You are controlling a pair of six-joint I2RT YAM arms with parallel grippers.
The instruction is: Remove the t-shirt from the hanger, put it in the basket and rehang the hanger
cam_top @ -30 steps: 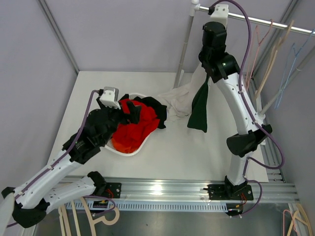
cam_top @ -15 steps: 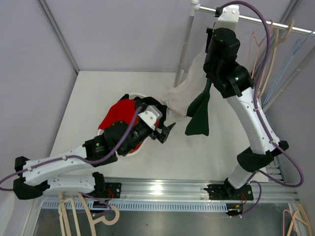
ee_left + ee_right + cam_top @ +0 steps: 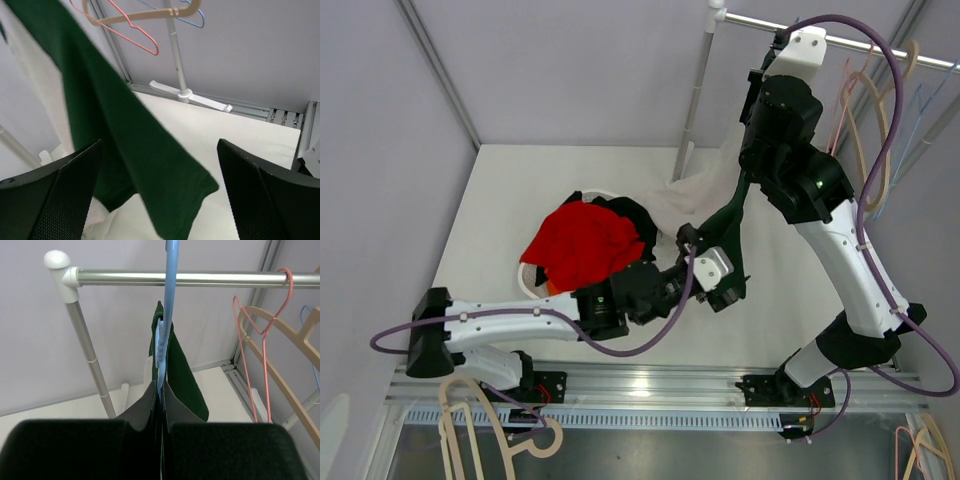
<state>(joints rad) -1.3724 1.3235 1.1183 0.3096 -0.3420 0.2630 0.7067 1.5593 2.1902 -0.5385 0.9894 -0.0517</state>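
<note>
A dark green t-shirt [image 3: 728,215] hangs on a light blue hanger [image 3: 169,300], up by the metal rail [image 3: 200,278]. My right gripper [image 3: 161,390] is shut on the hanger's lower part, with green cloth [image 3: 182,375] draped on either side of it. In the top view the right arm reaches high and hides that grip. My left gripper [image 3: 720,285] is open at the shirt's lower hem. In the left wrist view the hem [image 3: 135,150] hangs between the spread fingers [image 3: 70,195] without touching them.
A white basket [image 3: 530,285] with red and black clothes [image 3: 582,245] sits left of centre. A white cloth [image 3: 690,195] hangs down beside the green one, its lower end on the table. Spare hangers [image 3: 865,130] hang on the rail to the right. More hangers [image 3: 470,420] lie below the front edge.
My left arm swung from the basket rightward to just under the green shirt, still open. My right arm lifted the hanger and shirt higher toward the rail.
</note>
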